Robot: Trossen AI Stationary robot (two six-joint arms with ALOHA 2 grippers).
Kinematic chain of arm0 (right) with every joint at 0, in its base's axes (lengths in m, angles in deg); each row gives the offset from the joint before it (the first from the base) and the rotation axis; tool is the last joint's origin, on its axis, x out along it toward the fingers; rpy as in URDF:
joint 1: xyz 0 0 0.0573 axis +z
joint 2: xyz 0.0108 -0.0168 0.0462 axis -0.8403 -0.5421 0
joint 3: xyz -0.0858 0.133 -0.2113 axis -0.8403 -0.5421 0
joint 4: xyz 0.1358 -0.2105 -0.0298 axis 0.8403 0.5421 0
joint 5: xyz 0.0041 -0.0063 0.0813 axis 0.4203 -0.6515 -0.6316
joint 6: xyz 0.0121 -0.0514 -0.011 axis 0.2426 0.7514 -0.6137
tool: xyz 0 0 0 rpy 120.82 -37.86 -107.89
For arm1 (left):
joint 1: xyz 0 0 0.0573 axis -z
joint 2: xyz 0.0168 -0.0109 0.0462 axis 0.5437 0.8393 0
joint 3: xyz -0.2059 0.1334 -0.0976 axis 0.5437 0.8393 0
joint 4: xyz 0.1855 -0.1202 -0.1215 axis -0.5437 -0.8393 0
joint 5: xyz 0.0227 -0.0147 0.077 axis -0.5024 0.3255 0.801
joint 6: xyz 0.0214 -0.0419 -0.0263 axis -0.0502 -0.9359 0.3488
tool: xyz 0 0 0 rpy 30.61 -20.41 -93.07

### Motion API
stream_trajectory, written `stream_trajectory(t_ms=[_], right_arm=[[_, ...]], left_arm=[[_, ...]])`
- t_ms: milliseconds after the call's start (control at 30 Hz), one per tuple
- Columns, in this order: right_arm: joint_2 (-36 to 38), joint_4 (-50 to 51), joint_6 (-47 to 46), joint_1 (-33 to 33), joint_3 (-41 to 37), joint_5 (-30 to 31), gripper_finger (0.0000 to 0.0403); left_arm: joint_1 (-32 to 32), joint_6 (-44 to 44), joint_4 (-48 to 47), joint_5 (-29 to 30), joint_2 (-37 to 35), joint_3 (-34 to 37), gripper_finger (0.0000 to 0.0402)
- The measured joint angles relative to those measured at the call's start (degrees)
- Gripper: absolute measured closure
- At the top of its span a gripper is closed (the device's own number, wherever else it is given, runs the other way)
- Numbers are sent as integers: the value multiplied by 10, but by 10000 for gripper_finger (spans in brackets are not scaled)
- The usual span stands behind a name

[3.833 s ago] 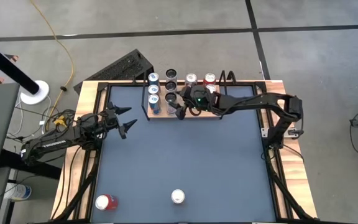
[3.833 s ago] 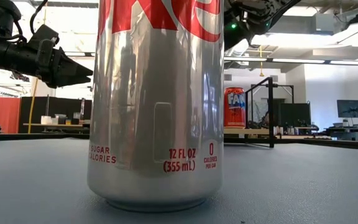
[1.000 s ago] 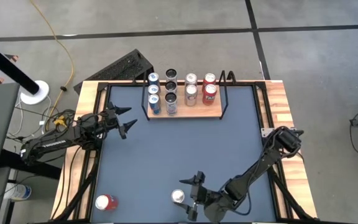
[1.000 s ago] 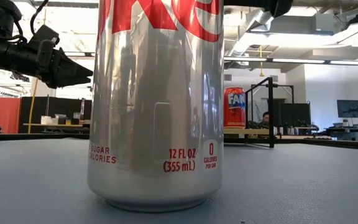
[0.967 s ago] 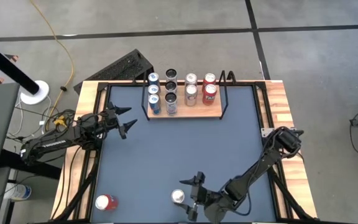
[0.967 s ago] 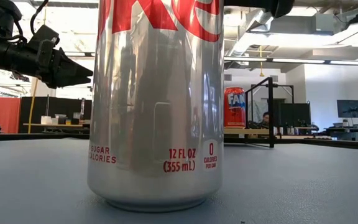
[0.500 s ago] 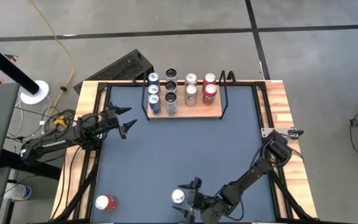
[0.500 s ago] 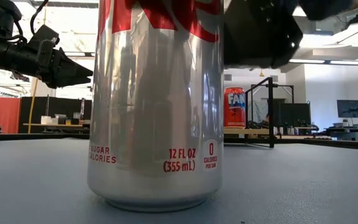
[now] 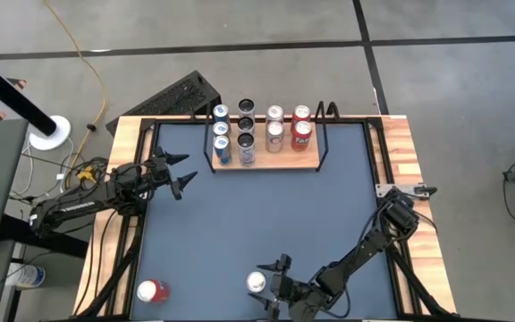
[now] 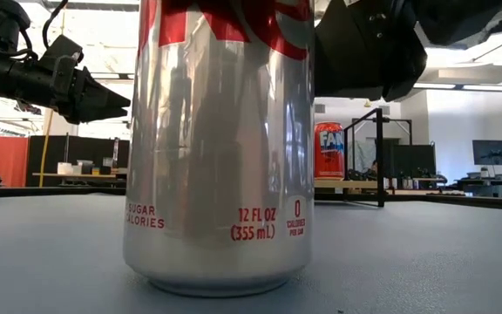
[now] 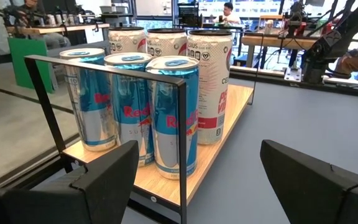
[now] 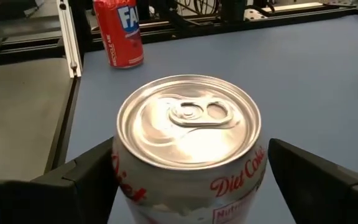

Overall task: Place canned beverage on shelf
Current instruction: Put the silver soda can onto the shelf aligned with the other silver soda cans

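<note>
Right gripper (image 9: 266, 288) low with jaws spread; left gripper (image 9: 182, 173) hovers agape.

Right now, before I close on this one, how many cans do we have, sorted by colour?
Blue cans: 3, all on the shelf
White cans: 3, all on the shelf
Silver cans: 3, two on the shelf, one on the tabletop
Red cans: 3, two on the shelf, one on the tabletop
Total: 12
</note>
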Motion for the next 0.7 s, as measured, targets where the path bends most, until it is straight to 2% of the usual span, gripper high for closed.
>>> stream_trajectory(t_ms=[267, 367, 533, 700], right_arm=[[29, -2, -3, 0, 0, -6, 114], [51, -1, 30, 0, -1, -7, 142], [98, 31, 81, -3, -1, -16, 151], [155, 145, 97, -21, -1, -23, 151]], left_arm=[[0, 0, 0, 0, 0, 0, 74], [0, 0, 0, 0, 0, 0, 74], [0, 0, 0, 0, 0, 0, 74], [0, 0, 0, 0, 0, 0, 74]])
